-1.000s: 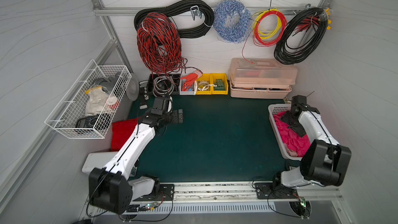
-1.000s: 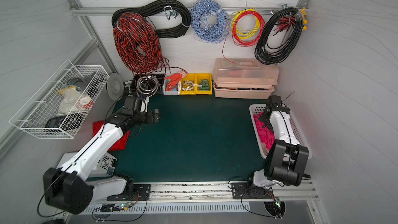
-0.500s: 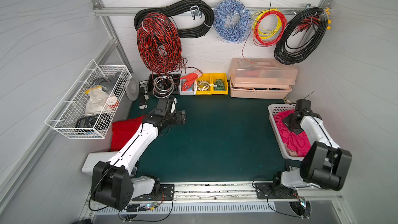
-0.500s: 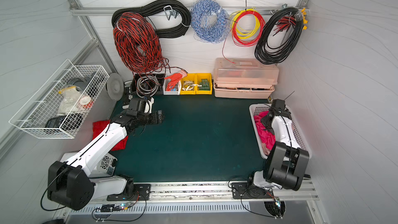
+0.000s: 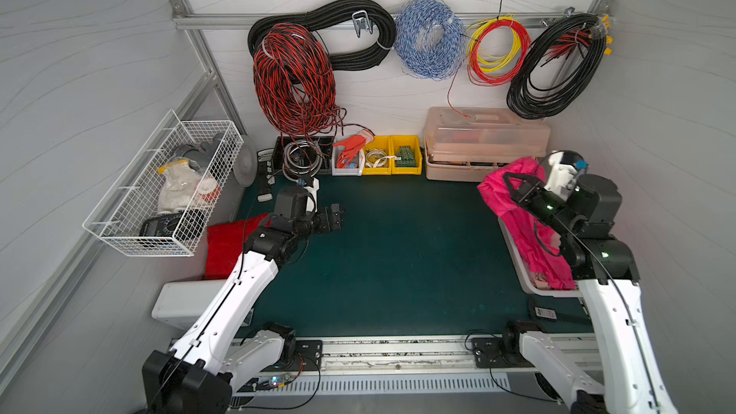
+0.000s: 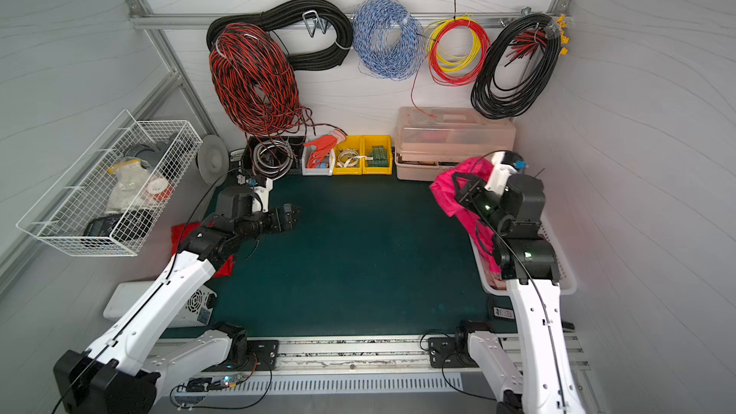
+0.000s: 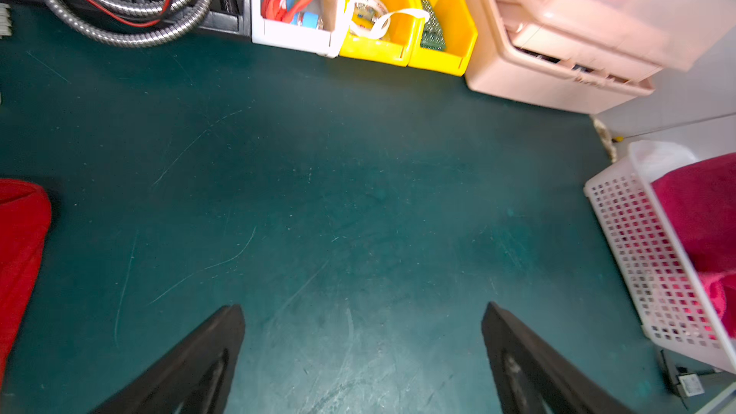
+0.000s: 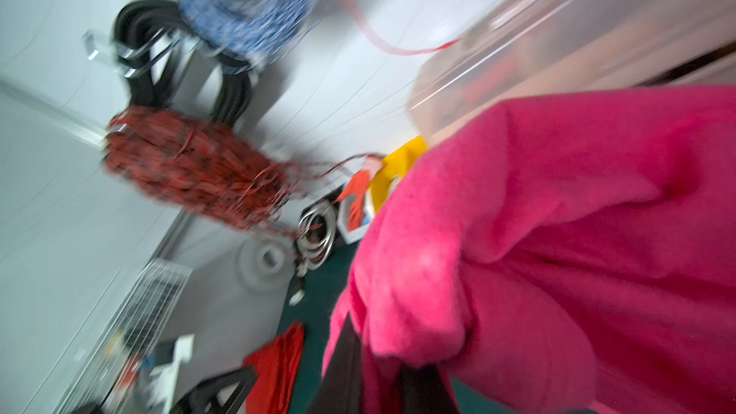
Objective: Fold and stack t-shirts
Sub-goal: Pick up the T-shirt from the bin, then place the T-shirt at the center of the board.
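The right wrist view is blurred, and the pink shirt (image 8: 557, 213) fills much of it. The tips of the right hand (image 8: 382, 376) are buried in this cloth. They stand close together, pinching a fold. In both top views this hand (image 5: 513, 189) holds the shirt (image 5: 494, 193) up at 3 o'clock of the worktop (image 5: 398, 252). The lower part hangs into the white basket (image 7: 645, 256), partly hidden behind the right arm.

The red shirt (image 5: 225, 244) lies at 9 o'clock. The left arm covers part of it, and the left wrist view cuts it (image 7: 20, 240) off at the edge. The left hand (image 7: 362, 312) is wide open and holds nothing.

I count three shirts, two hands and two baskets.
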You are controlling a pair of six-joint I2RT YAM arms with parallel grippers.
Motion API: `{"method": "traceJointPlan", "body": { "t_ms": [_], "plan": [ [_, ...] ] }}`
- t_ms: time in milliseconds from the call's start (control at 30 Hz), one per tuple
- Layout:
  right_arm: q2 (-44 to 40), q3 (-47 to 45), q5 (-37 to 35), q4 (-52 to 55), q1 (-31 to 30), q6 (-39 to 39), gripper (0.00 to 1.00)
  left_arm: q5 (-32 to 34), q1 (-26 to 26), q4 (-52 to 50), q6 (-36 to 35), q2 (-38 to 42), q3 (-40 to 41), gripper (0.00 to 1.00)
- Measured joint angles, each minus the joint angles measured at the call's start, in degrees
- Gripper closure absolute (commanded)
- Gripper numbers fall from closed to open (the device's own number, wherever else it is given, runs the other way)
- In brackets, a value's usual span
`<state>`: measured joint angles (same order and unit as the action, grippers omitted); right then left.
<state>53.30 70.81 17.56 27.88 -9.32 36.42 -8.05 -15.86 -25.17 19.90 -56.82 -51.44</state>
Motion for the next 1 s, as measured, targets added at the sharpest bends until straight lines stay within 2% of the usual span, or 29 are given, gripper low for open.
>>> {"method": "traceJointPlan", "body": {
  "t_ms": [67, 200, 233, 333, 367, 467, 567, 600, 633, 667, 767, 833, 900, 1000],
  "plan": [
    [3.91, 1.92, 0.39, 0.13, -8.22, -1.07, 1.00, -1.81, 1.05, 4.39, 3.34, 4.26, 4.94, 0.00],
    [13.73, 3.41, -2.16, 0.87, -22.75, -3.15, 1.00, -9.73, 5.86, 18.97, 12.66, 10.60, 16.46, 0.00],
    [16.55, 3.50, -2.64, 1.01, -26.01, -3.45, 0.96, -10.93, 6.73, 19.74, 13.94, 10.67, 17.35, 0.00],
    [24.96, 3.67, -3.54, 0.85, -32.83, -3.45, 0.63, -14.32, 6.88, 14.49, 13.09, 6.82, 13.73, 0.00],
    [27.67, 3.89, -3.45, 0.52, -34.38, -3.06, 0.57, -15.02, 6.64, 12.09, 11.93, 4.87, 11.30, 0.00],
    [38.25, 7.50, -2.54, 0.09, -38.95, -3.91, 0.57, -15.04, 5.95, 8.63, 8.57, 2.49, 7.72, 0.00],
    [49.40, 15.26, -2.56, 0.92, -43.93, -5.57, 0.67, -13.46, 5.64, 6.99, 6.54, 5.31, 9.81, 0.00],
    [52.15, 17.46, -2.54, 1.03, -45.57, -6.16, 0.68, -12.96, 5.60, 6.97, 6.12, 6.86, 11.30, 0.00],
    [54.60, 19.45, -2.43, 1.20, -47.17, -6.40, 0.60, -12.50, 5.55, 6.73, 5.77, 8.00, 12.52, 0.00],
    [56.33, 21.03, -2.27, 1.51, -48.39, -6.51, 0.54, -12.28, 5.55, 5.88, 5.51, 8.72, 13.27, 0.00],
    [59.65, 24.98, -3.52, 4.81, -51.34, -7.98, 0.49, -10.78, 5.68, 3.30, 4.31, 6.91, 12.41, 0.00],
    [59.36, 24.63, -7.56, 7.13, -51.71, -7.76, 0.33, -10.38, 4.63, 1.60, 2.93, 4.17, 10.43, 0.00],
    [57.22, 21.53, -12.98, 8.17, -50.36, -6.54, 0.20, -9.77, 2.23, 0.70, 1.77, 2.56, 9.27, 0.00],
    [49.62, 11.82, -19.61, 9.20, -44.46, -3.26, 0.16, -8.44, -2.95, 0.24, 1.11, 1.18, 8.83, 0.00]
  ]
}}
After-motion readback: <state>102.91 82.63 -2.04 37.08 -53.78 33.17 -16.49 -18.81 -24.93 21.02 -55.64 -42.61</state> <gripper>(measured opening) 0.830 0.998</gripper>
